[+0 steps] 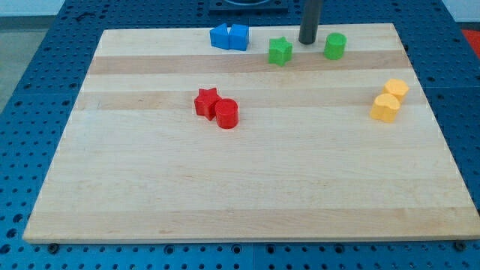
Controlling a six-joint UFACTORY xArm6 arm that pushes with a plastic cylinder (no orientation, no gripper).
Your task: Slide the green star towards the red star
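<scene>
The green star (280, 51) lies near the view's top, a little right of centre, on the wooden board (247, 187). The red star (206, 102) lies lower and to the left, touching a red cylinder (226, 114) at its lower right. My tip (308, 42) stands on the board just right of and slightly above the green star, between it and a green cylinder (335, 46). A small gap separates the tip from the green star.
Two blue blocks (229, 37) sit side by side at the top, left of the green star. Two yellow blocks (390, 100) sit together at the view's right. The board rests on a blue perforated table (30, 90).
</scene>
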